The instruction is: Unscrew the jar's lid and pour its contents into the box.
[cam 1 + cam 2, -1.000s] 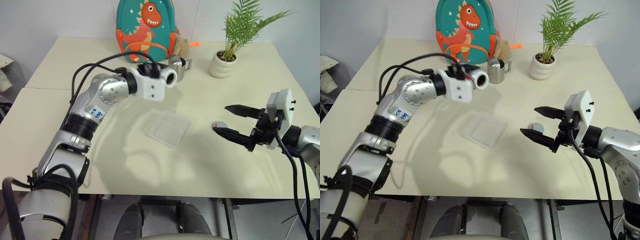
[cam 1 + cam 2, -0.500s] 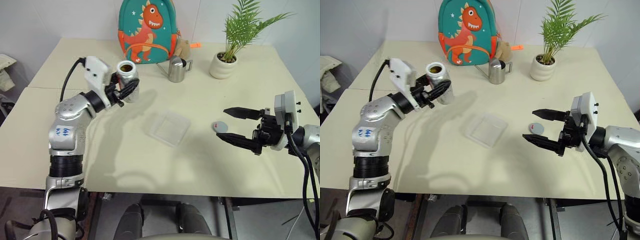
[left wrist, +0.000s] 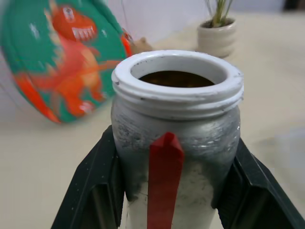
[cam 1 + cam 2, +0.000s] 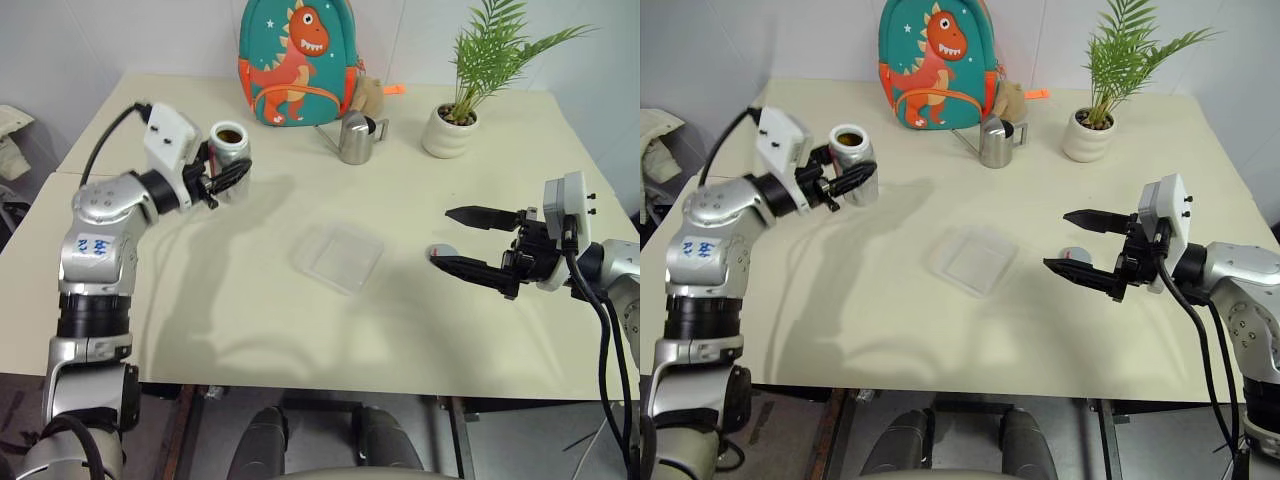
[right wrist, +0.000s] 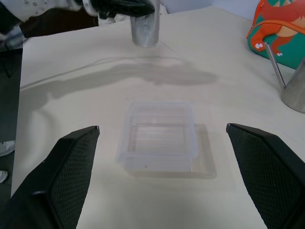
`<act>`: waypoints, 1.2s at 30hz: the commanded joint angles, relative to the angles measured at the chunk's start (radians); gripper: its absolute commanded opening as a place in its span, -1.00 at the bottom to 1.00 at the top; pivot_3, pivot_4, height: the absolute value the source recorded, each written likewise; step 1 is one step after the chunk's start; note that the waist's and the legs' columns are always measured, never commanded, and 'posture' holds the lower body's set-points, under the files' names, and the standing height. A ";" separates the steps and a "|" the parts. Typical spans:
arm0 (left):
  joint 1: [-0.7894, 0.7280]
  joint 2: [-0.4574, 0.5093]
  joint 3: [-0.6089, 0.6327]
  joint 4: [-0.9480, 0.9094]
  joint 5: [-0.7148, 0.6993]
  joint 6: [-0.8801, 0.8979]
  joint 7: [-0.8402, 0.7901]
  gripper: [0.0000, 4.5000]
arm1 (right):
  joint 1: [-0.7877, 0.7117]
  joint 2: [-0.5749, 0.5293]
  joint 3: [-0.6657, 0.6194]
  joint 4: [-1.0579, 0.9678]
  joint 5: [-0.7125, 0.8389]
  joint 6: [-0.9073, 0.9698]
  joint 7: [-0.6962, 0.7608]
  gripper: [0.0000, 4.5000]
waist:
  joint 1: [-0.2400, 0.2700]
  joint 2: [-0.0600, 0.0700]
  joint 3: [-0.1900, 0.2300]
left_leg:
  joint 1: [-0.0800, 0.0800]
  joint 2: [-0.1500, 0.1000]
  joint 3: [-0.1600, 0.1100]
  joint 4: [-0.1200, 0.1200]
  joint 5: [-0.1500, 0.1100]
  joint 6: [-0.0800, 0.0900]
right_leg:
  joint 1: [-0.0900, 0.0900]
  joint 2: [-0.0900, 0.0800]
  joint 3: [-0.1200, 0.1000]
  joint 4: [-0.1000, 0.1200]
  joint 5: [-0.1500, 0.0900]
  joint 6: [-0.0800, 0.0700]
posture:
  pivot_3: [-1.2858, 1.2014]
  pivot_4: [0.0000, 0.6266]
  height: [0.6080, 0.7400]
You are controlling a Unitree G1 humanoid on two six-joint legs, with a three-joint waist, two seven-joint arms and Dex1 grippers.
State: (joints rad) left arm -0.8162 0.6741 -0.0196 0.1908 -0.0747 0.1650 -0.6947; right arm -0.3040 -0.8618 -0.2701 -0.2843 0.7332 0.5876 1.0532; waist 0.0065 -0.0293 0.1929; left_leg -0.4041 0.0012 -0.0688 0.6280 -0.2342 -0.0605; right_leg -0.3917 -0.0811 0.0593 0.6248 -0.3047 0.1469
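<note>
Compared with a second ago, the left gripper [image 4: 228, 178] is sitting much farther toward the left of the head views, and the jar [image 4: 229, 160] it is carrying is now standing upright with its open mouth up rather than pointing sideways over the table's middle. The right gripper [image 4: 462, 240] is staying where it was at the right of the frame, its fingers spread wide apart and holding nothing.

The left gripper's fingers are clamping the jar from both sides (the left wrist view is showing a red strip running down its grey side). Inside the white threaded mouth that view is showing something dark brown, though separate pellets cannot be made out. The box [image 4: 338, 257] is lying in the middle of the table [image 4: 250, 320], apparently empty, well apart from the jar at the upper left.

The lid [image 4: 437, 251] is lying on the table just beside the right gripper's lower finger. The right wrist view is looking across the box toward the jar, with a steel pitcher [image 5: 295, 90] at its edge. A dinosaur backpack [image 4: 298, 60] and a potted plant [image 4: 450, 125] are standing along the top of the head views.
</note>
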 commanded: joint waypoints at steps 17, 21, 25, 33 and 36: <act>-0.547 -0.040 -0.631 0.304 1.181 -1.093 0.603 -0.12 | 0.066 0.058 -0.019 -0.094 -0.003 -0.028 -0.100 1.00 | -0.008 -0.001 0.000 | -0.002 0.000 0.002 -0.001 -0.001 0.002 | -0.001 0.000 0.001 -0.002 0.000 0.002 | 0.03 -0.52 1.00; -0.591 -0.036 -0.719 0.311 1.368 -1.093 0.822 -0.12 | 0.066 0.058 -0.011 -0.095 -0.003 -0.029 -0.109 1.00 | -0.007 -0.001 0.000 | -0.002 -0.001 0.002 0.000 -0.001 0.002 | -0.001 0.000 0.002 -0.002 0.000 0.003 | 0.03 -0.52 1.00; -0.629 -0.036 -0.775 0.315 1.483 -1.061 0.943 -0.12 | 0.060 0.061 -0.006 -0.091 -0.008 -0.037 -0.119 1.00 | -0.007 -0.001 0.000 | -0.002 -0.001 0.002 0.000 -0.001 0.002 | -0.001 0.000 0.002 -0.002 0.000 0.003 | 0.03 -0.52 1.00; -0.683 -0.033 -0.832 0.361 1.605 -0.977 1.075 -0.12 | 0.076 0.081 -0.002 -0.099 -0.016 -0.051 -0.135 1.00 | -0.007 -0.001 0.000 | -0.002 -0.001 0.002 -0.001 -0.001 0.002 | -0.001 0.000 0.002 -0.002 0.000 0.003 | 0.03 -0.52 1.00; -0.700 -0.045 -0.832 0.393 1.597 -0.964 1.101 -0.12 | 0.076 0.089 0.004 -0.100 -0.020 -0.055 -0.142 1.00 | -0.007 -0.001 0.000 | -0.002 -0.001 0.002 0.000 -0.001 0.002 | -0.001 0.000 0.002 -0.001 0.000 0.003 | 0.03 -0.52 1.00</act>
State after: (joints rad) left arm -1.4708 0.6325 -0.8703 0.5853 1.5264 -0.8224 0.3787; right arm -0.2256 -0.7747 -0.2594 -0.3529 0.7172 0.5523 0.9172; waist -0.0003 -0.0301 0.1934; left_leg -0.4058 0.0005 -0.0670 0.6277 -0.2356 -0.0581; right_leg -0.3930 -0.0813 0.0608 0.6243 -0.3046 0.1501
